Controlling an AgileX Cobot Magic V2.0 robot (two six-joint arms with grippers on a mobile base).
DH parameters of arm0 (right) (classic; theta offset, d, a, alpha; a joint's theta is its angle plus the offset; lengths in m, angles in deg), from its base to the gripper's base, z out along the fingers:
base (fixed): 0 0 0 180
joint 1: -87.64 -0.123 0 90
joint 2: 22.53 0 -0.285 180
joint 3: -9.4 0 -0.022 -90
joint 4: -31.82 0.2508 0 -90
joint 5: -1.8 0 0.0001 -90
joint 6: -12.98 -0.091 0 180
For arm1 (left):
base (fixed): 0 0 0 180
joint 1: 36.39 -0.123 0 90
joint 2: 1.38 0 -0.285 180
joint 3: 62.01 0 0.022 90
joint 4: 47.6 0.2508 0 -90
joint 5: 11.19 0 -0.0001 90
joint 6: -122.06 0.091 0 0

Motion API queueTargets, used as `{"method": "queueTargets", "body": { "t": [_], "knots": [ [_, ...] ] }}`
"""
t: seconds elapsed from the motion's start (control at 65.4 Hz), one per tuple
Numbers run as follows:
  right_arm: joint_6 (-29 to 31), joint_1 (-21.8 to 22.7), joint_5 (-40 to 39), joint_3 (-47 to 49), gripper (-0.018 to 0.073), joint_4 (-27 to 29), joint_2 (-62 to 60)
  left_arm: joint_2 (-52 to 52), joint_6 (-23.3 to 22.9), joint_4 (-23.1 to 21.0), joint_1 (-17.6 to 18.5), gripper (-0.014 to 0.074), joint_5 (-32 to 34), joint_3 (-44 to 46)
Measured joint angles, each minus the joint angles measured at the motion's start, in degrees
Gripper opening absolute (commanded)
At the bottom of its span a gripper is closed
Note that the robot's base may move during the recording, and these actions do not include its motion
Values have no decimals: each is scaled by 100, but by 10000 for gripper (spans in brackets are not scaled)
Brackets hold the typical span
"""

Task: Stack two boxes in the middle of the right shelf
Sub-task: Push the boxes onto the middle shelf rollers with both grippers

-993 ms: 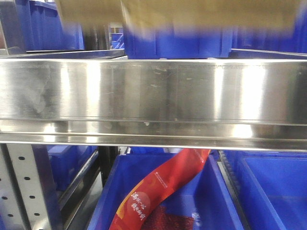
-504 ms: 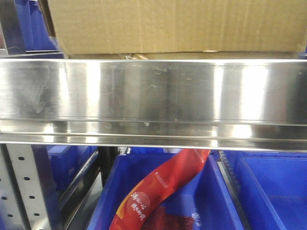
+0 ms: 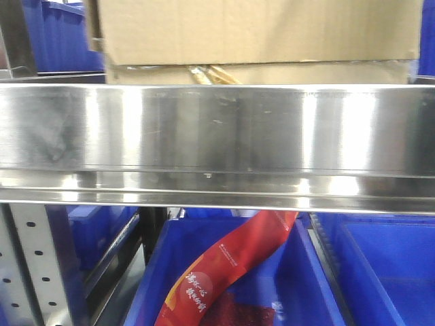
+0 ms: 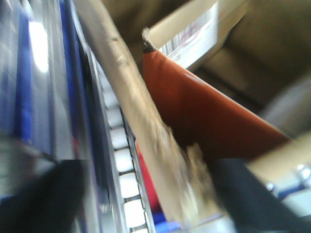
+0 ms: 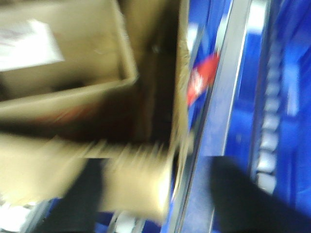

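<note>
In the front view one box (image 3: 258,30) fills the top of the frame, its open flap hanging down over its front, and only a thin strip of the box shows below the flap, just above the shelf rim (image 3: 217,129). A torn strip of yellowish tape (image 3: 211,75) hangs at the flap's lower edge, near top centre. The flap's left edge sticks out slightly past the box's, so the two are not squarely aligned.

The main risk, judged from this, is that the box shifts on release. If either arm drags cardboard as it backs off, the box could skew or slide toward the shelf's front lip. The loose tape could also snag.

Both wrist views are heavily blurred. In the left wrist view a cardboard edge (image 4: 141,131) runs diagonally from upper left to bottom centre, between two dark shapes at the lower corners that are probably the left gripper's fingers (image 4: 48,199). Whether they pinch the cardboard cannot be told. In the right wrist view an open box wall (image 5: 177,82) runs down the middle of the frame toward dark finger shapes (image 5: 243,194) at the bottom. Its grip likewise cannot be read. Each box edge lies right at its gripper, near or touching.

Below the shelf, a red packet (image 3: 224,268) lies in a blue bin (image 3: 380,272).
</note>
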Motion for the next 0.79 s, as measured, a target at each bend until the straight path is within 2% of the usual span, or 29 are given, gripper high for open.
{"method": "queueTargets", "body": {
  "t": [0.199, 0.321, 0.443, 0.474, 0.688, 0.795],
  "knots": [
    [0, 0, -409, -699, -151, 0, -855, -938, 0, 89, 0, -4, 121, -710],
    [0, 0, -862, -1606, -157, 0, -1498, -1654, 0, 115, 0, -112, 592, -1633],
    [158, 0, -1402, -2603, -157, 0, -2172, -2393, 0, 115, 0, -111, 1272, -2648],
    [296, 0, -1736, -3185, -157, 0, -2572, -2853, 0, 124, 0, -111, 1699, -3218],
    [549, 0, -2793, -5090, -162, 0, -3926, -4415, 0, 269, 0, -111, 3204, -5256],
    [695, 0, -3214, -5776, -162, 0, -4591, -5142, 0, 319, 0, -111, 3710, -6092]
  ]
}}
